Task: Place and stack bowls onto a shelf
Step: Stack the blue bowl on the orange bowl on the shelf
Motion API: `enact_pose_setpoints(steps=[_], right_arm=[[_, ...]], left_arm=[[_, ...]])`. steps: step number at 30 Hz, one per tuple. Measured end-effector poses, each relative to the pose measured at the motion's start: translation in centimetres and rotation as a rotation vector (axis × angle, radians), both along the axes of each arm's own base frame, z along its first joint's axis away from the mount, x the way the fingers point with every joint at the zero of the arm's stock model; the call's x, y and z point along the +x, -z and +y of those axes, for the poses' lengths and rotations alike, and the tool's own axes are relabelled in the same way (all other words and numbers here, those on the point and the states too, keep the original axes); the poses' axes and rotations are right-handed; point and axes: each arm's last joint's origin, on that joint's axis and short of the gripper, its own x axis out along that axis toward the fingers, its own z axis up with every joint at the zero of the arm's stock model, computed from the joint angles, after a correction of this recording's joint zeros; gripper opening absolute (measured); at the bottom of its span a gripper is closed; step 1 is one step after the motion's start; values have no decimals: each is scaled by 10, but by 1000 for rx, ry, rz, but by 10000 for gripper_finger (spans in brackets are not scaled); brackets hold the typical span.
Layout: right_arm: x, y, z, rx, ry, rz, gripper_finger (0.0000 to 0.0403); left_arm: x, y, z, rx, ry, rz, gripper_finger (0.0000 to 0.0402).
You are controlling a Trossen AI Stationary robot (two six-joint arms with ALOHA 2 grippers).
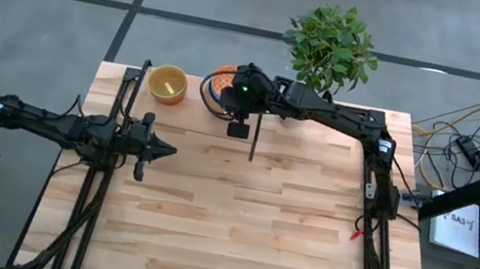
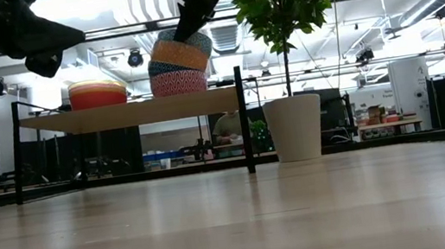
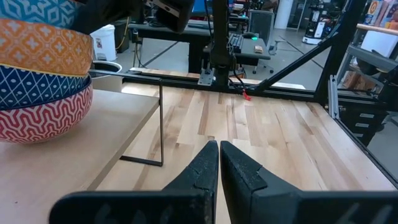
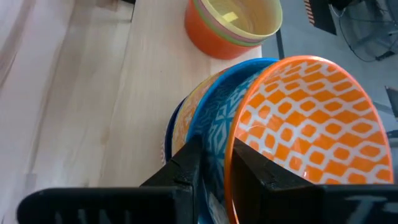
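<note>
The shelf (image 2: 129, 112) stands at the table's far edge and carries two stacks. A red-orange, green and yellow nest (image 4: 233, 25) sits toward the left. Next to it is a stack of patterned bowls (image 3: 37, 74). On top of that stack a patterned orange bowl (image 4: 305, 124) leans tilted, over a light blue bowl (image 4: 214, 118). My right gripper (image 4: 214, 168) reaches in over this stack and is shut on the top bowl. My left gripper (image 1: 168, 152) hovers shut over the table's left half, clear of the shelf. My right gripper holds the patterned orange bowl by its rim (image 4: 231, 158), pinched with one finger (image 4: 261, 180) inside the bowl and the other (image 4: 186, 168) outside, beside the light blue bowl. The fingers come from above, slanting in from the table's right. The bowl sits tilted on the stack.
A white plant pot (image 2: 295, 127) with a leafy plant (image 1: 332, 44) stands just right of the shelf at the far edge. A thin black shelf post (image 3: 160, 124) rises at the shelf's right end. Bare wood (image 1: 263, 228) covers the middle and near table.
</note>
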Motion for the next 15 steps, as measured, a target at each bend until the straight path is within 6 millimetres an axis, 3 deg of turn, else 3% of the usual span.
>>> enact_pose_setpoints(steps=[15], right_arm=[[-3,1,-3,14,15,20,41]], left_arm=[[0,0,0,0,0,0,0]])
